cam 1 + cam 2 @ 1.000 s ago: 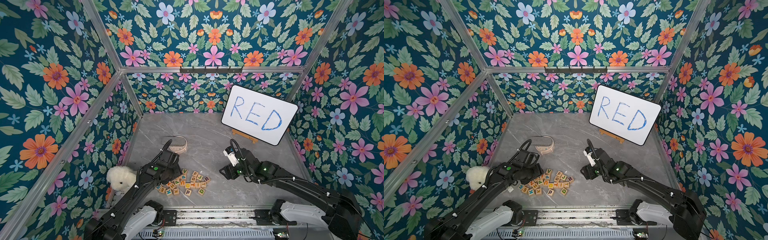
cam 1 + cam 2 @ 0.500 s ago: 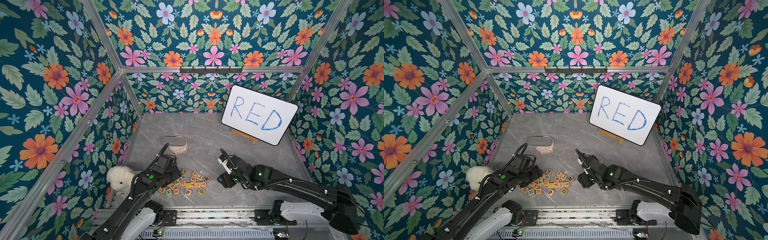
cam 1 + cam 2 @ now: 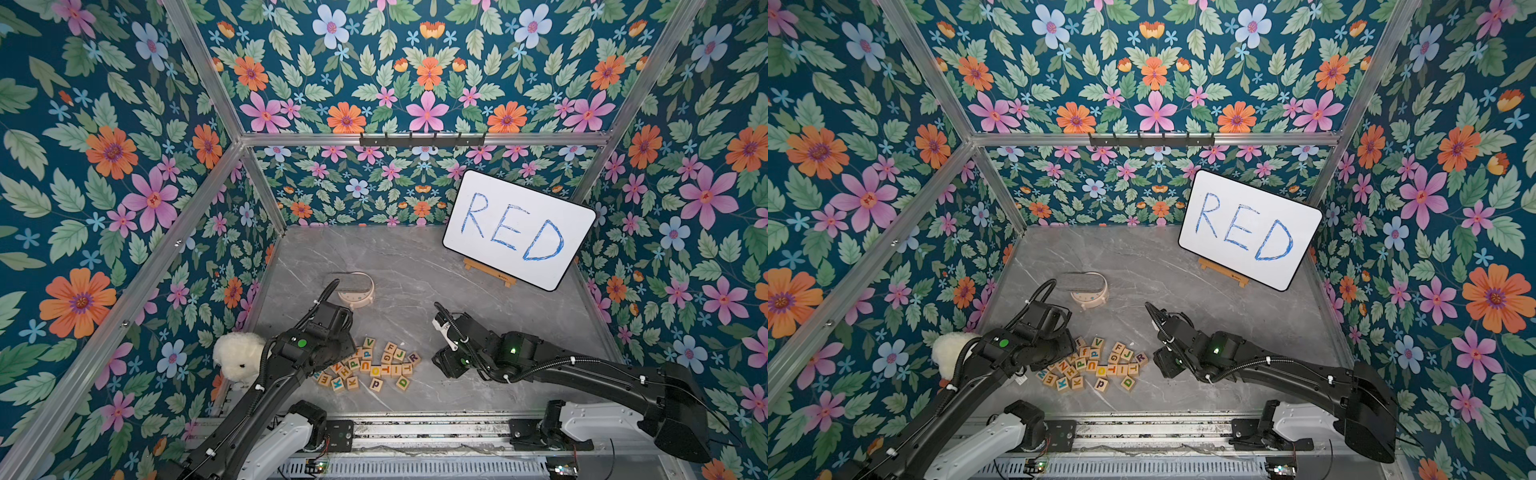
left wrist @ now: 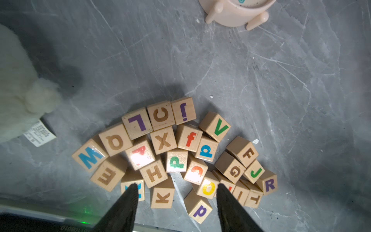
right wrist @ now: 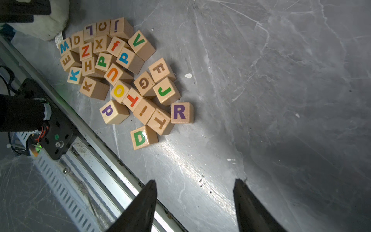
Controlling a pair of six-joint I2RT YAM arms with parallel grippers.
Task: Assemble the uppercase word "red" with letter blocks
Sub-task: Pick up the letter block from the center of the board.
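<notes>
The letter blocks (image 3: 365, 368) all lie in one messy heap on the grey table (image 3: 415, 266), close to the front edge, between the two arms. The word is not made yet. No block is picked out or lined up, so the whole job is left to do.

The three blocks we need are all in the heap with the right letters facing up. The R block (image 5: 181, 112), with a purple letter, sits at the edge of the heap on the right arm's side, right next to a T block (image 5: 160, 121). The D block (image 5: 140, 138), with a green letter, lies just beside them at the edge of the heap. The E block (image 5: 67, 59) is on the left arm's side, packed in among other blocks. Its letter looks brown here.

The left hand (image 4: 176, 185) is partly open and holds nothing. It hangs over the front of the heap. The right hand (image 5: 195, 181) is partly open and empty too, over bare table near the R and D.

I think the R and D look easy to take. The E looks harder, because other blocks crowd it.
</notes>
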